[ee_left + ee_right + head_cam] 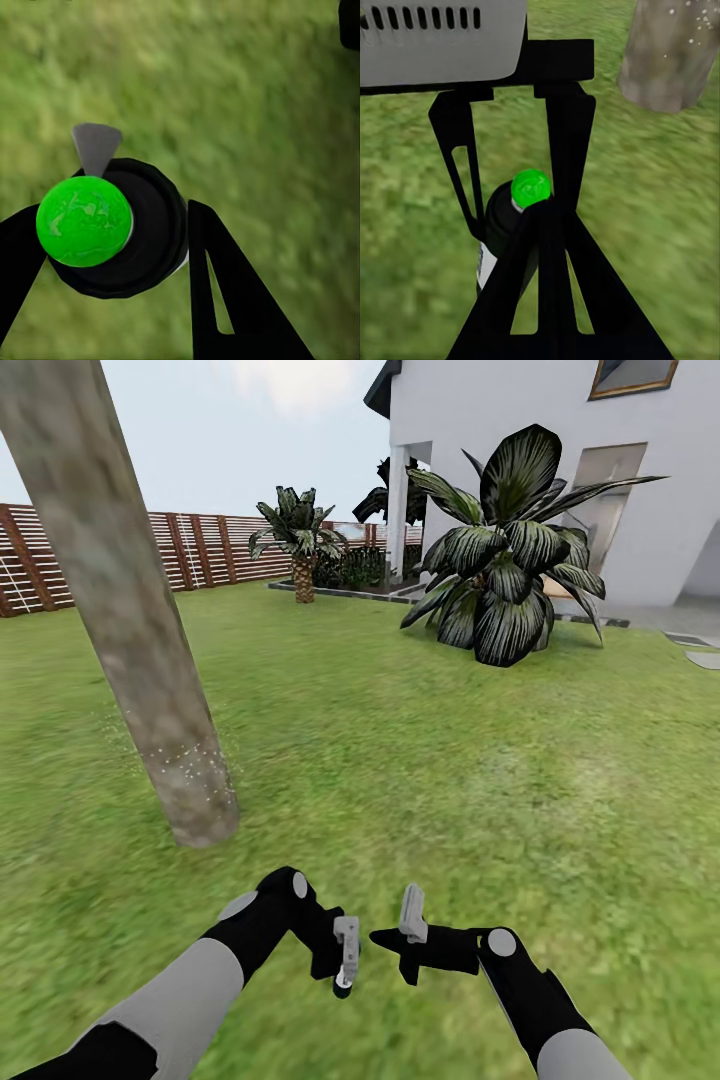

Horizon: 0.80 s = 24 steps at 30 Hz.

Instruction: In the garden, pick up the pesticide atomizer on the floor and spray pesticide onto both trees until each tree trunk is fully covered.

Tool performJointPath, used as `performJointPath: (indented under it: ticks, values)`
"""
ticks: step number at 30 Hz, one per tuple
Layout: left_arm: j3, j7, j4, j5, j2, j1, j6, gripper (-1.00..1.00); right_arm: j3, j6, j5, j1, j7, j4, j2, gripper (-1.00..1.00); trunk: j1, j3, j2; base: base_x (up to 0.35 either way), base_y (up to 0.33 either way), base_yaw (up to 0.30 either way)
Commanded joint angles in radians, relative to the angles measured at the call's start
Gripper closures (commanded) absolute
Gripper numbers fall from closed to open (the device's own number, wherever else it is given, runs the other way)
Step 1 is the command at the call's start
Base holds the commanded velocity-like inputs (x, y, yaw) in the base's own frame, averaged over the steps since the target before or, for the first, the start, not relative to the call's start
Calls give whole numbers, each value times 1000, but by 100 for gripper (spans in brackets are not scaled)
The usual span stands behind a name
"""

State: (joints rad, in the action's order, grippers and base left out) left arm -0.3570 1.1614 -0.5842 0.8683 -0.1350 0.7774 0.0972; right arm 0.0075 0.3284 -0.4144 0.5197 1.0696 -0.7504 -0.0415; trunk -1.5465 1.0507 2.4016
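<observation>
Our left hand (112,247) held the sprayer (120,232); our right hand (540,247) we cannot tell. We judged we should raise the nozzle (96,146) up the speckled trunk (120,610).

A mottled beige-and-grey tree trunk (130,630), rough and matt like weathered bark, leans through the left of the head view, its base flecked with pale specks. The lawn (420,760) reads as soft, matt grass. At upper left, a brown slatted wooden fence (190,550). Between the left gripper (112,247)'s matt black fingers sits a black atomizer (142,232) with a glossy green cap (84,220), plastic-looking.
</observation>
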Motion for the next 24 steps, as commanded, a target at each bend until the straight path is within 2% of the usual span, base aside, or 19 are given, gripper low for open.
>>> performJointPath:
  ticks: [1, 24]
  values:
    - [-1, 4, -2, 0, 0, 0, 10, 100, -1, 4, -7, 0, 1, -1, 0, 100, 0, 1, 0, 0, 0, 0]
    - [1, 4, -2, -3, -11, 0, 7, 100, -1, 4, -9, 0, -2, 2, 0, 100, 0, 1, 0, 0, 0, 0]
